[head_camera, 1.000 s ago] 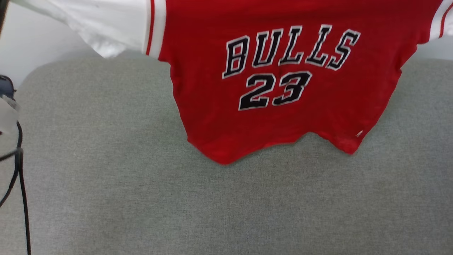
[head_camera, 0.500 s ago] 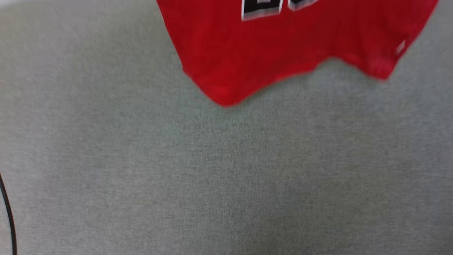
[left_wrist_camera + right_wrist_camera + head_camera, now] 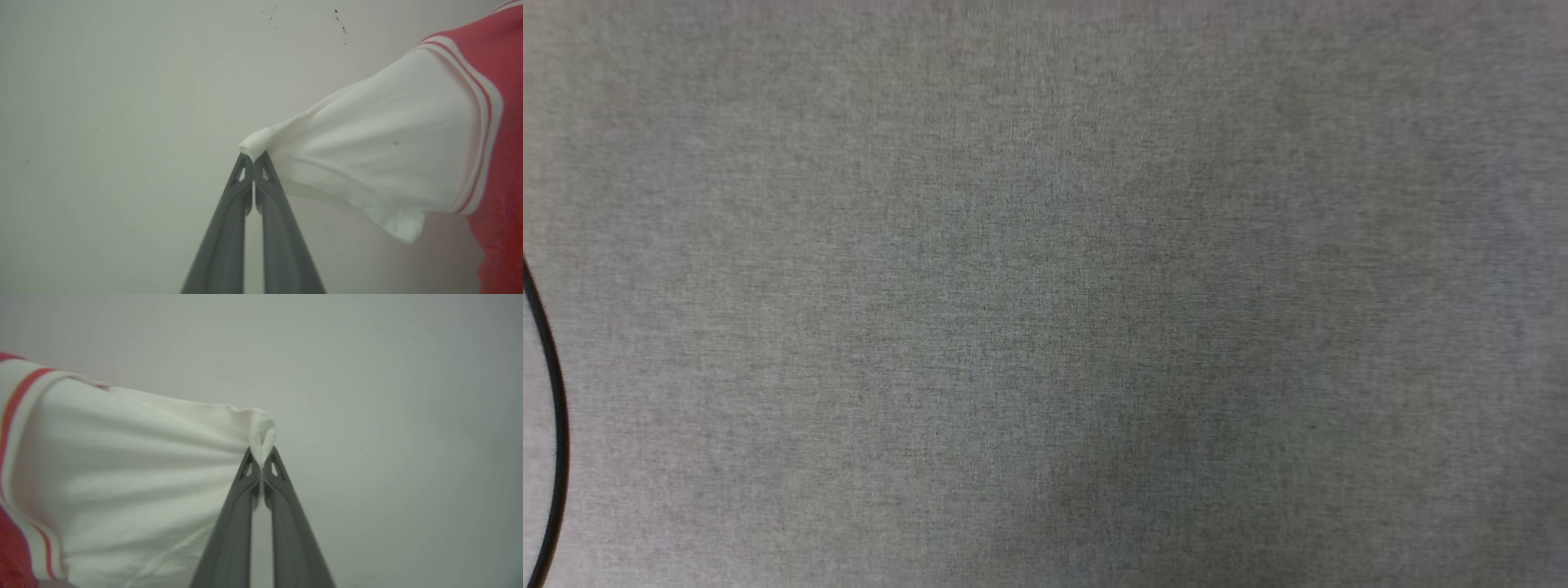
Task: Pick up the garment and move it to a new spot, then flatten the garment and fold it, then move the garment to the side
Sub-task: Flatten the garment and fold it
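Note:
The garment (image 3: 408, 155) hangs stretched between my two grippers, held up in front of a pale wall. In the left wrist view my left gripper (image 3: 253, 157) is shut on the tip of one white sleeve, with the striped trim and red body at the right. In the right wrist view my right gripper (image 3: 262, 451) is shut on the tip of the other white sleeve (image 3: 143, 473), whose red-striped trim runs down the left edge. The printed front is hidden.
A grey fabric surface (image 3: 1045, 294) spreads across the head view. A thin black cable (image 3: 554, 408) curves along its left edge. The pale wall (image 3: 122, 102) behind the left sleeve carries a few dark specks near the top.
The head view has swung down over the grey surface, so the red garment slid up and out of it. The pale wall and dark object at left left the picture too.

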Robot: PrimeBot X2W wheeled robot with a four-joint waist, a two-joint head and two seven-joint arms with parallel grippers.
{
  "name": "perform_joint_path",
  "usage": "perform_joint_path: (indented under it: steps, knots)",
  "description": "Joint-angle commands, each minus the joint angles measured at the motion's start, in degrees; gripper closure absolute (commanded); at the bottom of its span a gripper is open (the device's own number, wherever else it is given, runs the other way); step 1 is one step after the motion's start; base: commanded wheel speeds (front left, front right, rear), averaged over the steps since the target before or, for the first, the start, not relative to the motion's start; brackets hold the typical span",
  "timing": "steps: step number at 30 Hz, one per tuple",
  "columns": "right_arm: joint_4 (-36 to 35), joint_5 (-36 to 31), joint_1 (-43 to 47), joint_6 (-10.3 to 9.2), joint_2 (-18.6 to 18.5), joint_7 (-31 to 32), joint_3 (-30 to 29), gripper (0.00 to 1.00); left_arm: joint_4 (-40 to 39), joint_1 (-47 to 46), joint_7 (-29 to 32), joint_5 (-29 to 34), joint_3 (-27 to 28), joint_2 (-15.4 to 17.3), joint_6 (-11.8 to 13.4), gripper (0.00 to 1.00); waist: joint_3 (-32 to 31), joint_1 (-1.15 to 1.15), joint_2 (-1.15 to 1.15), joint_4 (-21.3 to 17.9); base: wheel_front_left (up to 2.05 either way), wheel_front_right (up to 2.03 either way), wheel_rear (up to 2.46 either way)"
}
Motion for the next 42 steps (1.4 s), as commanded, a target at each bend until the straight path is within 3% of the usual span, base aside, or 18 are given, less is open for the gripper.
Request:
perform_joint_path:
  steps: [1,6,13,22,28,30,34,42]
  knots:
    - [1.3,-0.9,-1.4,-0.16,0.3,-0.8,-0.7,1.00,1.4,-1.9,-1.3,0.2,-0.2,0.5,0.2,1.00,1.4,-0.02,0.00,0.3,0.00,0.00,0.00]
    - [8.7,-3.9,-3.6,-0.15,3.9,-6.8,-3.1,1.00,10.1,-5.1,-7.9,-0.6,-4.7,-1.9,0.2,1.00,2.7,-0.02,0.00,0.6,0.00,0.00,0.00]
    - [15.3,-3.5,0.4,-0.15,6.3,-10.8,-5.2,1.00,15.6,-0.3,-12.8,-4.0,-10.5,-3.6,0.2,1.00,1.8,-0.02,0.00,0.3,0.00,0.00,0.00]
    - [20.6,0.9,11.7,-0.15,7.4,-14.7,-4.2,1.00,16.4,13.4,-16.0,-8.5,-14.7,-6.4,0.2,1.00,-3.4,-0.02,0.00,-0.1,0.00,0.00,0.00]
    - [22.0,9.2,23.6,-0.12,9.7,-14.5,0.1,1.00,15.5,26.4,-16.5,-11.4,-15.7,-8.0,0.3,1.00,-9.8,-0.02,0.00,-0.5,0.00,0.00,0.00]
    - [21.7,12.2,27.8,-0.15,7.6,-13.6,1.9,1.00,14.4,31.0,-16.6,-12.1,-16.2,-8.3,0.7,1.00,-12.2,-0.02,0.00,-0.4,0.00,0.00,0.00]
    - [20.1,17.3,34.6,-0.14,6.9,-12.2,4.8,1.00,12.3,37.8,-16.7,-13.2,-16.8,-8.5,1.9,1.00,-15.5,-0.02,0.00,-0.2,0.00,0.00,0.00]
    - [11.1,29.7,52.5,-0.14,1.1,-8.8,10.9,1.00,7.0,53.6,-16.1,-17.1,-18.1,-7.2,4.0,1.00,-22.2,-0.02,0.00,0.5,0.00,0.00,0.00]
